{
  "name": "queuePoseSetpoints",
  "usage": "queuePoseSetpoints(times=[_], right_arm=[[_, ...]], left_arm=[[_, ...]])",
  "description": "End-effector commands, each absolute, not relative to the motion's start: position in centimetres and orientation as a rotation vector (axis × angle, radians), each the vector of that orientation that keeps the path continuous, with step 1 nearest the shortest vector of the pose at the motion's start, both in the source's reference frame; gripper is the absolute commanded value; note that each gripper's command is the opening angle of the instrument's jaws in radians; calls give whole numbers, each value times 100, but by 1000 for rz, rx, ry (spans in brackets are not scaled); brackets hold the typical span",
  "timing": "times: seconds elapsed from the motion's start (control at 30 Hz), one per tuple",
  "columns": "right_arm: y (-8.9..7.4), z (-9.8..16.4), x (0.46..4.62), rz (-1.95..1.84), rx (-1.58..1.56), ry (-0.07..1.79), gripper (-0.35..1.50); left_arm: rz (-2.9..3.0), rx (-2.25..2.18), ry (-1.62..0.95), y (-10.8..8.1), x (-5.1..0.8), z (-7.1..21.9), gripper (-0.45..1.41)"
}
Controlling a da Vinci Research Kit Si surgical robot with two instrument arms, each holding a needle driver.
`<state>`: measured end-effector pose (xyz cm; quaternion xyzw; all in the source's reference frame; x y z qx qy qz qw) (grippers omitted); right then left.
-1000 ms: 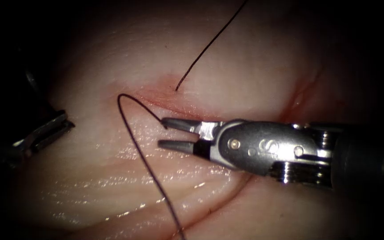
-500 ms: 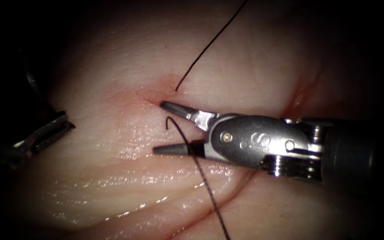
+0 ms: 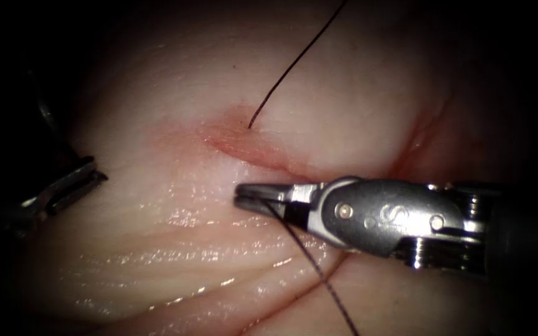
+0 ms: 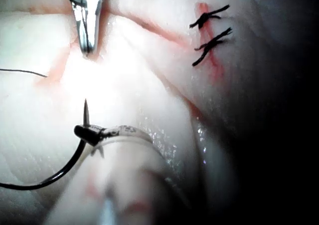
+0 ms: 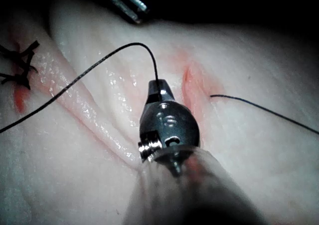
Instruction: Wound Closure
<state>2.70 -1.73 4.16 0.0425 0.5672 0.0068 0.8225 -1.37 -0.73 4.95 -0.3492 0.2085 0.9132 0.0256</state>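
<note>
My right tool (image 3: 239,194) comes in from the right, its jaws shut on the dark thread (image 3: 309,261) just below the cut (image 3: 250,149); that thread trails down toward the near edge. The right wrist view shows the same grip (image 5: 158,88), the thread (image 5: 99,60) arching away from the jaws. A second strand (image 3: 287,65) enters the tissue (image 3: 157,236) just above the cut. My left tool (image 3: 91,177) waits far to the left of the cut. In the left wrist view its jaws (image 4: 82,131) are shut on the curved needle (image 4: 70,165) close to the point, clear of the tissue.
Two finished stitches (image 4: 210,30) with short cut ends cross a separate cut beyond the folds, also seen as stitches (image 5: 20,65) in the right wrist view. Red fluid (image 3: 231,134) tints the cut's edges. The tissue below the cut lies in wet, glistening folds.
The right tool's jaws were open around the thread and have shut on it, shifting slightly down and right. The thread's loop at the left has been drawn in. The left tool stayed put.
</note>
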Motion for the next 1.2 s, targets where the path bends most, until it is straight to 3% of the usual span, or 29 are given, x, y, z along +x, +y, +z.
queuePoseSetpoints(times=[0.03,0.43,0.73,0.77,0.83,0.9,1.0,1.2], right_arm=[[-189,402,265,-12,104,1226,-35],[-281,293,190,-141,163,1302,-35],[-307,259,181,-242,197,1360,-35],[-297,261,187,-242,185,1360,37],[-281,266,192,-217,143,1385,91],[-265,273,196,-196,91,1380,118],[-236,290,202,-171,57,1371,128],[-195,332,204,-146,29,1350,128]], left_arm=[[2821,-1082,646,-74,-143,500,-45],[2822,-1085,640,-74,-148,500,-45],[2821,-1087,640,-75,-149,500,-45],[2821,-1087,640,-75,-149,500,-45],[2821,-1087,640,-75,-149,500,-45],[2824,-1086,637,-75,-149,500,-45],[2824,-1088,637,-75,-147,500,-45],[2825,-1089,637,-75,-146,500,-45]])
